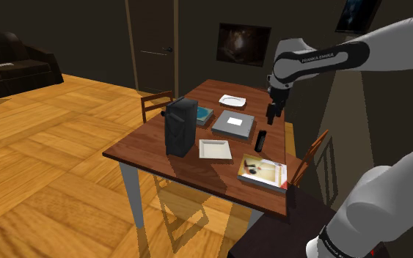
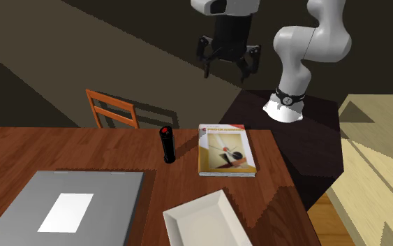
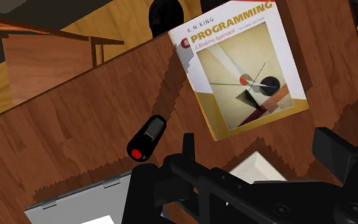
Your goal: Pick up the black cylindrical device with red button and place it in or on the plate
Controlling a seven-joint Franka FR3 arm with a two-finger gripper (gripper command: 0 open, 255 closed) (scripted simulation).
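Observation:
A black cylindrical device [image 2: 167,145] with a red button on its end stands upright on the wooden table [image 2: 69,147], between a grey flat case [image 2: 62,206] and a programming book [image 2: 226,149]. The device [image 1: 260,137] is also in the shoulder view, and in the wrist view the device [image 3: 147,137] stands ahead of the fingers. My gripper [image 2: 226,72] hangs open well above the table, over the device and the book, with nothing between its fingers. The gripper [image 1: 271,117] and again the gripper [image 3: 258,145] are seen open. A white square plate [image 1: 215,149] lies near the device; the same plate [image 2: 205,220] sits beside the case.
A second white plate [image 1: 232,100] lies at the table's far end. A tall black box [image 1: 180,126] stands by some stacked books [image 1: 205,114]. Wooden chairs [image 2: 111,110] stand at the table's sides. The book [image 3: 244,67] lies close to the table's edge.

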